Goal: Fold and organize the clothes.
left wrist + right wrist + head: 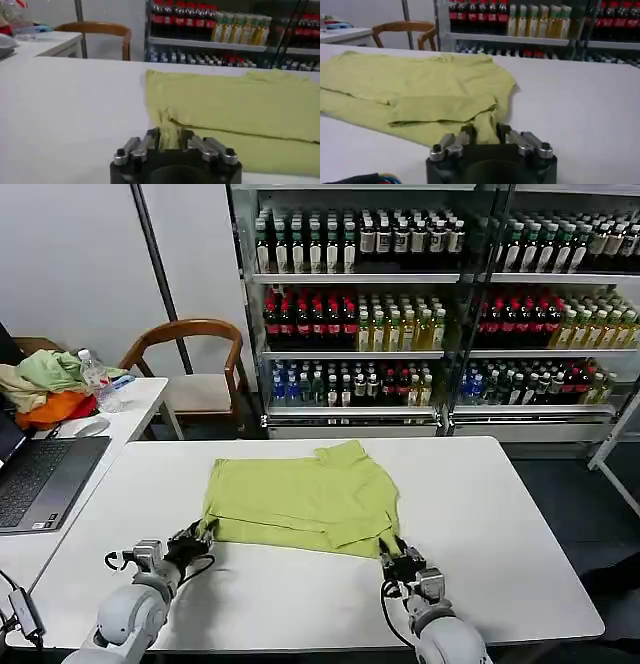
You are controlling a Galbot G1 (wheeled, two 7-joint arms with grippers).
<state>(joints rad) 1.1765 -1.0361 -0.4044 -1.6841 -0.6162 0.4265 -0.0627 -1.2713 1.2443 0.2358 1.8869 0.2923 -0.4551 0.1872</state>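
— Lime cloth pinched at both near corners: the left gripper (190,540) is clamped on the T-shirt (300,499) hem, the right gripper (398,562) on the shoulder end.

— Which way does it lie?

— Straight ahead of both, long axis across the white table (500,514), equally near each arm. I'd guess they drag it nearer.

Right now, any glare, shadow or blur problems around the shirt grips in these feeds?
Head view: even light, no glare, T-shirt sharp, soft shadows under the left gripper and right gripper. Left wrist view: cloth between the fingers sharp, shelves behind soft. Right wrist view: likewise, table evenly lit.
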